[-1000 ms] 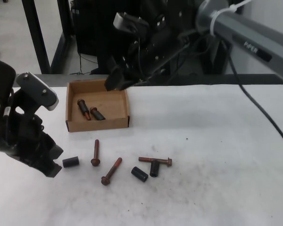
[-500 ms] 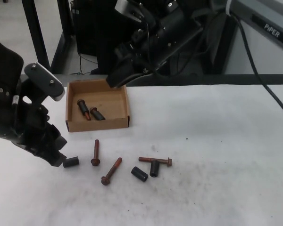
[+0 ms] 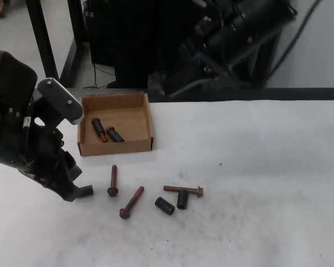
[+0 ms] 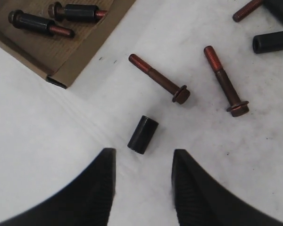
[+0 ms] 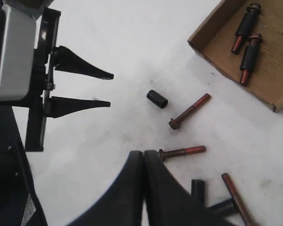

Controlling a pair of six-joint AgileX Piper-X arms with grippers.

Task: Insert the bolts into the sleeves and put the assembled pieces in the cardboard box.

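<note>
Closing on the loose sleeve

Left jaws, spread wide, have slid up to the sleeve (image 4: pixel 143 134) at the cardboard box's (image 3: pixel 114 147) seven o'clock, apparently not touching it. Right jaws, pressed together and empty, have withdrawn toward two o'clock; a grasp likely comes next.

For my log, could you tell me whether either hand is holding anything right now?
Nothing: left hand open near a loose sleeve, right hand shut, empty.
</note>
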